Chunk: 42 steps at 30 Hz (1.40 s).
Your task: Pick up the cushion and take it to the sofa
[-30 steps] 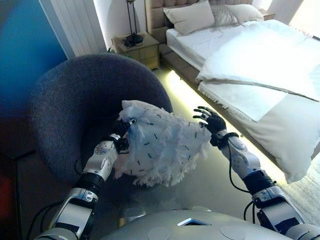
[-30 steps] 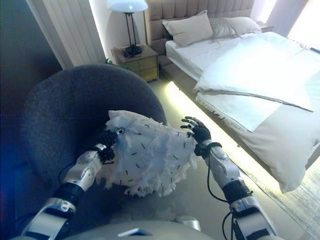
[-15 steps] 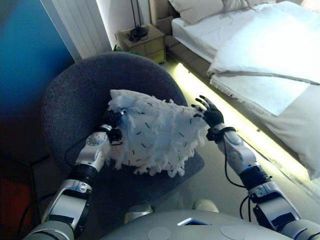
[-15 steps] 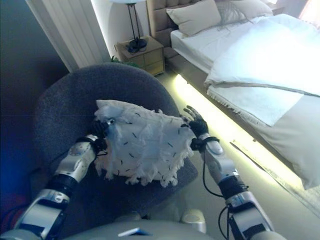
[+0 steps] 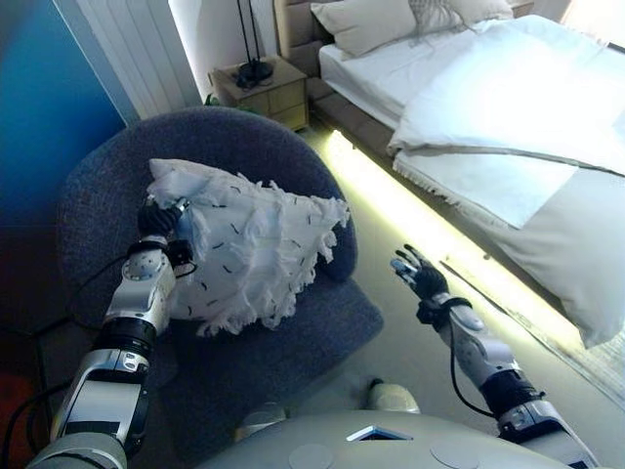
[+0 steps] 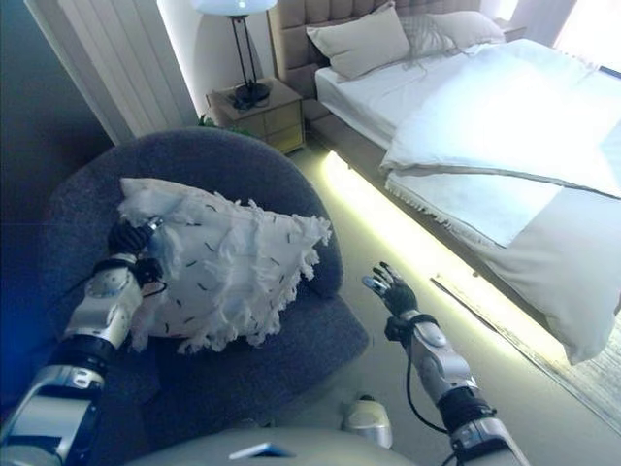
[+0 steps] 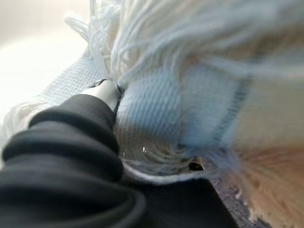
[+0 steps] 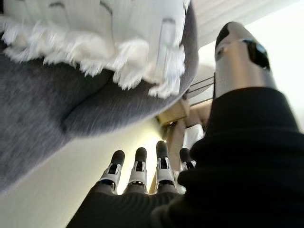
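Note:
A white fringed cushion with small dark dashes leans on the seat and back of a round dark grey armchair. It also shows in the right eye view. My left hand is at the cushion's upper left corner, and its wrist view shows the fingers curled into the cushion's cloth. My right hand is open and empty over the floor, to the right of the chair and apart from the cushion. Its wrist view shows its straight fingers and the cushion's fringe.
A bed with white bedding and pillows stands at the right, with a lit strip along its base. A wooden nightstand with a lamp is behind the chair. A white slatted wall panel is at the back left.
The cushion has moved left and now lies on the chair. My right hand has come off it and moved to the right. My left hand still holds its corner. The camera shifted.

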### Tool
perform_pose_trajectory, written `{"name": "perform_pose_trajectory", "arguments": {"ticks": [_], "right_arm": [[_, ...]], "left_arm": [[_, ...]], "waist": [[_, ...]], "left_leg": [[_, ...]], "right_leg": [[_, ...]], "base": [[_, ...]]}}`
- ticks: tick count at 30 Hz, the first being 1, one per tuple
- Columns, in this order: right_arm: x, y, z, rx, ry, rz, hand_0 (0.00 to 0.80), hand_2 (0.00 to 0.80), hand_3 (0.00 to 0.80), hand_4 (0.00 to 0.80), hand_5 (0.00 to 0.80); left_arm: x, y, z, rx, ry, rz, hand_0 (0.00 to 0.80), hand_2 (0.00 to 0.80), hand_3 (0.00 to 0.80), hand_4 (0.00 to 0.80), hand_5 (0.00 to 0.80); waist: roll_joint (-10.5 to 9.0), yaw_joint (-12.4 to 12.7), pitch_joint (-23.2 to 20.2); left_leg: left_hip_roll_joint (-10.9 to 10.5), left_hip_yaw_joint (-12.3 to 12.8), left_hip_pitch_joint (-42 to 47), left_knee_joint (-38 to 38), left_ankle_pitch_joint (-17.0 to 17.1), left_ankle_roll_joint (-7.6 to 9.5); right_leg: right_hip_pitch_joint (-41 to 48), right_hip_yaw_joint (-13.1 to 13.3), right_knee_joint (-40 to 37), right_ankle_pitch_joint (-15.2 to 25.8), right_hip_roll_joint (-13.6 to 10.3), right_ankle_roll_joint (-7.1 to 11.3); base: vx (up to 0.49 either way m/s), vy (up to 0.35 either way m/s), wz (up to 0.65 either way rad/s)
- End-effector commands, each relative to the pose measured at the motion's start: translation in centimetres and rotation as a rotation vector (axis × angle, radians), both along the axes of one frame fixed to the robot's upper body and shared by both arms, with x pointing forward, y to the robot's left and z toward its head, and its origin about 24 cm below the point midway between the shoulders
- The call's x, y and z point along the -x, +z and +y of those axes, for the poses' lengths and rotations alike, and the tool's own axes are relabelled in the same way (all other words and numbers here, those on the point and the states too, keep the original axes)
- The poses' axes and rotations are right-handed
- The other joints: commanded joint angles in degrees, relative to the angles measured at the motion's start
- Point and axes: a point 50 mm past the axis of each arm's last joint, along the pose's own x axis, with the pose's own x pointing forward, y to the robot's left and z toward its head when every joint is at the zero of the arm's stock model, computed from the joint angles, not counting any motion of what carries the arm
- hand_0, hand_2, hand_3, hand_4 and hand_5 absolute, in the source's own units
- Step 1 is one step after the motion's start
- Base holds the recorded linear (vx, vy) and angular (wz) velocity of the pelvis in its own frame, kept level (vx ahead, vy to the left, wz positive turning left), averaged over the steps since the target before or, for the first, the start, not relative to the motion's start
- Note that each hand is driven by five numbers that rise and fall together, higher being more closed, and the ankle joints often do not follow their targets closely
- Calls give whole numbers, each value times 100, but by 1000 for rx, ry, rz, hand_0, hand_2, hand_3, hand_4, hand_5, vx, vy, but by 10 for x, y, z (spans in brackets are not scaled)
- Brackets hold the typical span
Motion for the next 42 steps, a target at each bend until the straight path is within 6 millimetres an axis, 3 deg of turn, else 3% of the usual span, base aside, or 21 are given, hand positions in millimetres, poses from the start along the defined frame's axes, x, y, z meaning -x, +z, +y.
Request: {"name": "perform_pose_trajectory", "arguments": {"ticks": [1, 8, 16, 17, 18, 21, 29, 33, 37, 42], "right_arm": [[1, 5, 11, -41, 74, -42, 0, 0, 0, 0, 0], [9, 8, -2, -33, 95, -28, 0, 0, 0, 0, 0], [-1, 27, -3, -6, 143, -108, 0, 0, 0, 0, 0], [-9, 34, -3, -6, 147, -148, 0, 0, 0, 0, 0], [-16, 41, -2, -4, 149, -183, 0, 0, 0, 0, 0], [-33, 57, 0, 7, 160, -257, 0, 0, 0, 0, 0], [-18, 49, -6, 3, 179, -232, 0, 0, 0, 0, 0], [-10, 42, -5, -2, 171, -191, 0, 0, 0, 0, 0], [1, 32, -4, -16, 166, -131, 0, 0, 0, 0, 0], [12, 23, 0, -15, 177, -71, 0, 0, 0, 0, 0]], "left_arm": [[-24, 57, 25, -78, 141, -223, 800, 800, 800, 800, 800], [-14, 50, 47, -166, 268, -142, 800, 800, 800, 800, 800], [-8, 43, 66, -65, 402, -107, 800, 800, 800, 800, 800], [-16, 52, 65, -58, 389, -134, 552, 552, 552, 552, 552], [-23, 61, 61, -57, 385, -160, 0, 0, 0, 0, 0], [-37, 87, 58, -56, 407, -232, 0, 0, 0, 0, 0], [-34, 114, 73, -101, 425, -287, 0, 0, 0, 0, 0], [-28, 111, 77, -134, 442, -270, 0, 0, 0, 0, 0], [-9, 95, 92, -250, 511, -150, 0, 0, 0, 0, 0], [13, 85, 110, -258, 581, -115, 0, 0, 0, 0, 0]], "waist": [[30, -240, -465], [24, -390, -286], [33, -506, 111], [15, -508, 271], [6, -505, 413], [-11, -522, 791], [-25, -522, 805], [-3, -465, 675], [29, -412, 467], [60, -344, 243]], "left_leg": [[-177, 81, 131, 173, -697, 69], [-127, 206, -159, 334, -706, 37], [-112, 196, -793, 673, -754, 33], [-94, 172, -1009, 786, -751, 19], [-74, 173, -1176, 855, -736, 4], [-54, 143, -1492, 988, -665, -32], [-75, 125, -1341, 1084, -757, -23], [-90, 123, -1129, 1093, -829, -19], [-102, 158, -798, 1086, -919, -2], [-113, 225, -437, 1068, -992, 18]], "right_leg": [[1, 57, -36, 209, -264, 328], [-171, 196, -123, 83, -219, 361], [-664, 444, -89, 28, -228, 342], [-854, 491, -43, 40, -229, 315], [-998, 524, -17, 55, -223, 288], [-1261, 623, 28, 105, -182, 238], [-945, 567, -84, 45, -258, 300], [-685, 442, -130, 18, -335, 351], [-355, 317, -180, -23, -385, 394], [-16, 183, -223, -69, -419, 426]], "base": [[124, -26, -32], [37, 6, -11], [-49, 59, -10], [-352, 65, -17], [-379, 70, -13], [-206, 68, -2], [81, 26, -2], [157, 16, 13], [205, 32, 13], [176, 29, 7]]}}
